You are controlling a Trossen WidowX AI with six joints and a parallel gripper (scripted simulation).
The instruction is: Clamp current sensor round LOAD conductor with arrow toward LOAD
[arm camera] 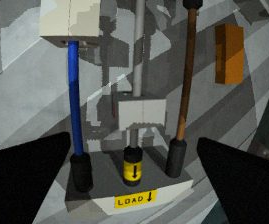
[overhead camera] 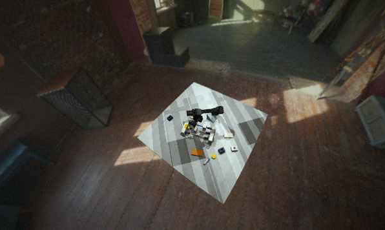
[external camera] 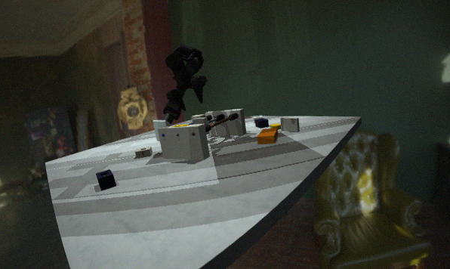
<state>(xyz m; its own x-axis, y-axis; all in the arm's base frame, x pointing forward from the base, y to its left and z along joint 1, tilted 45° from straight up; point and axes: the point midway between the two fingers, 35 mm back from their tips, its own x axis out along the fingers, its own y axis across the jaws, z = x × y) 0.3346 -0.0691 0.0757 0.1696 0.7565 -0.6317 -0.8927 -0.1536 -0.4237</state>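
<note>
While the LOAD label [arm camera: 135,199] can be read only in the wrist view, the sensor [arm camera: 142,114] is shown there midway across, on the grey conductor [arm camera: 138,55]; the gripper [overhead camera: 192,124] [external camera: 201,101] [arm camera: 134,141] is spread wide.

Black arm [overhead camera: 209,110] over pale table [overhead camera: 211,181], orange block [overhead camera: 197,152], yellow disc [overhead camera: 214,156] nearby

Setting: large room in an old, worn building, resembling a disused house or hall; exact use undetermined. Evidence: plank floor [overhead camera: 95,194], exposed brickwork [overhead camera: 141,14] [external camera: 134,41], tufted green armchair [external camera: 364,227], sunlit window [overhead camera: 163,4]. A grey-patterned counter [overhead camera: 211,181] [external camera: 137,227] bears small electrical test pieces.
</note>
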